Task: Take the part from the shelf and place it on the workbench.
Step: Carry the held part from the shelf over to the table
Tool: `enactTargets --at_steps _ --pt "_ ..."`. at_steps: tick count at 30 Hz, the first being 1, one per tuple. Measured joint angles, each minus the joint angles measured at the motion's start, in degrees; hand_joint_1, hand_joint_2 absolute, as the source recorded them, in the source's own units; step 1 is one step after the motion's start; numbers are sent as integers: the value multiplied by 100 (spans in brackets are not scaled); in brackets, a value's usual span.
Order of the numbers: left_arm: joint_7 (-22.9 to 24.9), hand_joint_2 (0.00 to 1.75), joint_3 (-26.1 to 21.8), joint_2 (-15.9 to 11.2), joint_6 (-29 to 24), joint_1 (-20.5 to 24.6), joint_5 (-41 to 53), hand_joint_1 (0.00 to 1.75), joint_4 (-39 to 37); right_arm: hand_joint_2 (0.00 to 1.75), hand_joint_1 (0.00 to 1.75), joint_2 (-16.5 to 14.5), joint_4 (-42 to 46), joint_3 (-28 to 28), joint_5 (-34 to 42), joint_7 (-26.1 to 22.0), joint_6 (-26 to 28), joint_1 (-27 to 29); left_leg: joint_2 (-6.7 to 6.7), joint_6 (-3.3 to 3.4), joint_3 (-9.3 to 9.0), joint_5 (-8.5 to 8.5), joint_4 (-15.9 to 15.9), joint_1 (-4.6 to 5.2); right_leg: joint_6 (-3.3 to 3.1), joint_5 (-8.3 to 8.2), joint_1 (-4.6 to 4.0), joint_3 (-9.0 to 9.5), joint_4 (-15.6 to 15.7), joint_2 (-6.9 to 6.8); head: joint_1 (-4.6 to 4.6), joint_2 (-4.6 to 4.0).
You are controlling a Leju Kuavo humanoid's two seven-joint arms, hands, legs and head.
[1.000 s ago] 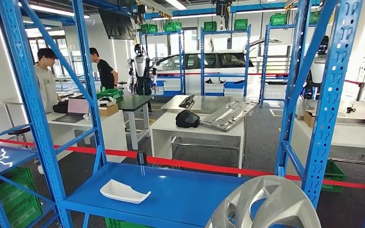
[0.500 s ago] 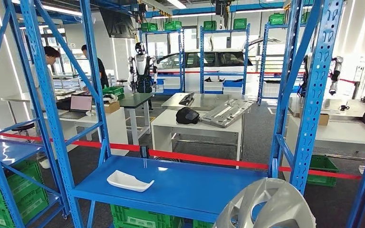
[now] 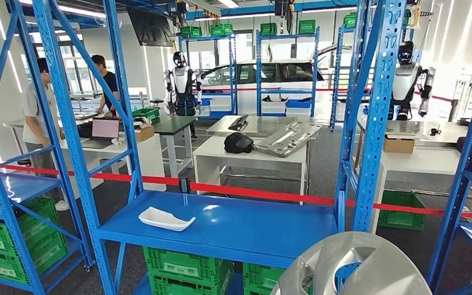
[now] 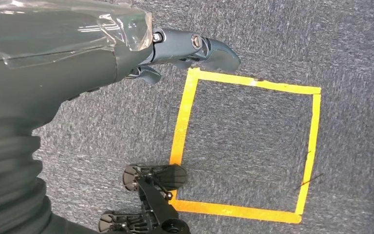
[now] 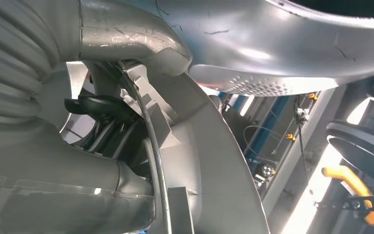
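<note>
Backing off, my view shows the shelf (image 3: 221,230) receding while my right hand (image 5: 97,122) grips the silver part (image 3: 350,267) clear of its front edge for carrying; left hand (image 4: 126,53) hangs empty, fingers loosely extended.

You see the silver wheel cover (image 3: 353,267) at about 5 o'clock in the head view, tilted, its curved spokes and cut-outs facing you, lifted off the blue shelf (image 3: 233,227). In the right wrist view its grey ribbed inner side (image 5: 214,161) sits close up.
</note>
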State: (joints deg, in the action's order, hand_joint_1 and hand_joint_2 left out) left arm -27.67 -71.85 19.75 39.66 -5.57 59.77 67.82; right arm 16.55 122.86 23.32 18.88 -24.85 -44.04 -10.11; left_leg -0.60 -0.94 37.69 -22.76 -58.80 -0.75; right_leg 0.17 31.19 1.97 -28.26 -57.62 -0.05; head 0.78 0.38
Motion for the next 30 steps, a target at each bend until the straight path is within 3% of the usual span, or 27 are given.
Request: enactTargets --at_steps 1,3,5,6,7,9,11,13,15,16,18,20,21,22,24,25,27,29,30 --pt "-22 175 -22 -1 11 12 27 0 -1 175 175 0 2 0 -48 -33 -1 4 6 -29 73 -175 -201 -11 -42 -33 8 -20 2 -3 0 -1" --pt "-51 175 -65 -2 32 42 67 0 -5 175 175 0 4 5 -115 -76 -7 6 14 -73 325 -654 -928 -21 -82 -87 -4 -72 -3 -6 13 -1" --pt "-59 175 -92 -3 42 65 83 0 -11 175 175 -1 3 17 -144 -93 -13 14 16 -82 490 -891 -1530 -27 -85 -129 -24 -120 -9 -6 20 -1" --pt "-60 175 -98 -4 44 73 84 0 -14 175 175 -1 3 25 -151 -95 -15 19 21 -68 430 -849 -1537 -27 -83 -142 -38 -125 -10 -5 22 -1" --pt "-61 175 -107 -4 44 81 84 0 -15 175 175 -1 3 33 -154 -96 -16 23 25 -39 257 -718 -1311 -22 -81 -149 -53 -119 -10 -8 25 -1" --pt "-67 175 -137 -10 45 96 86 0 -13 175 175 -1 4 43 -164 -97 -18 25 -21 77 -244 -440 -513 27 -73 -157 -80 -95 -4 -28 26 -1" --pt "-79 175 -170 -20 52 127 91 0 -9 175 175 -6 4 48 -201 -98 -17 23 -111 188 -529 -357 12 116 -38 -177 -84 -109 3 -75 25 0" --pt "-96 175 -202 -23 79 160 114 0 -2 175 175 -20 8 56 -266 -101 -14 22 -113 245 -536 -351 128 174 15 -207 -71 -128 34 -140 27 4" --pt "-114 175 -236 -10 127 168 161 0 11 175 175 -34 31 63 -345 -105 -9 26 -47 293 -585 -257 289 144 40 -160 -79 -163 0 -163 25 5" --pt "-122 175 -249 -3 147 173 193 0 17 175 175 -37 46 63 -381 -109 -8 27 -13 320 -615 -206 374 126 34 -72 -90 -242 -153 -140 19 4" --pt "-129 175 -271 9 169 188 250 0 15 175 175 -40 66 67 -438 -114 -7 39 71 346 -621 -151 446 116 -5 215 -97 -587 -816 -62 2 4" --pt "-129 175 -297 11 188 203 288 0 5 175 175 -42 68 80 -461 -114 -7 74 175 347 -582 -144 423 121 10 395 -92 -928 -1454 -28 -11 4" --pt "-129 175 -312 11 206 205 295 0 -2 175 175 -42 67 87 -460 -115 -7 90 233 343 -567 -144 403 122 49 358 -87 -968 -1501 -22 -14 4" --pt "-128 175 -325 11 225 208 300 0 -8 175 175 -40 67 90 -454 -116 -7 98 296 333 -554 -149 372 119 102 226 -78 -890 -1311 -10 -17 4" --pt "-127 175 -345 10 253 214 301 0 -15 175 175 -37 66 92 -434 -121 -9 91 421 284 -504 -180 268 114 185 -112 -47 -548 -565 123 -22 4" --pt "-124 175 -355 9 253 223 298 0 -15 175 175 -40 68 94 -419 -121 -12 81 475 253 -456 -201 193 119 178 -222 -32 -422 -276 207 -22 4" --pt "-117 175 -378 4 220 236 300 0 -14 175 175 -50 71 102 -377 -110 -17 61 560 193 -349 -211 98 128 101 -262 -40 -379 -133 285 -18 4" --pt "-108 175 -408 -2 153 241 344 0 -9 175 175 -69 74 113 -334 -89 -18 20 610 148 -280 -201 59 120 34 -290 -32 -405 -141 197 -9 4" --pt "-105 175 -420 -4 124 244 375 0 -6 175 175 -82 74 119 -319 -76 -18 -5 553 120 -247 -235 6 118 2 -301 -19 -408 -141 150 1 3"
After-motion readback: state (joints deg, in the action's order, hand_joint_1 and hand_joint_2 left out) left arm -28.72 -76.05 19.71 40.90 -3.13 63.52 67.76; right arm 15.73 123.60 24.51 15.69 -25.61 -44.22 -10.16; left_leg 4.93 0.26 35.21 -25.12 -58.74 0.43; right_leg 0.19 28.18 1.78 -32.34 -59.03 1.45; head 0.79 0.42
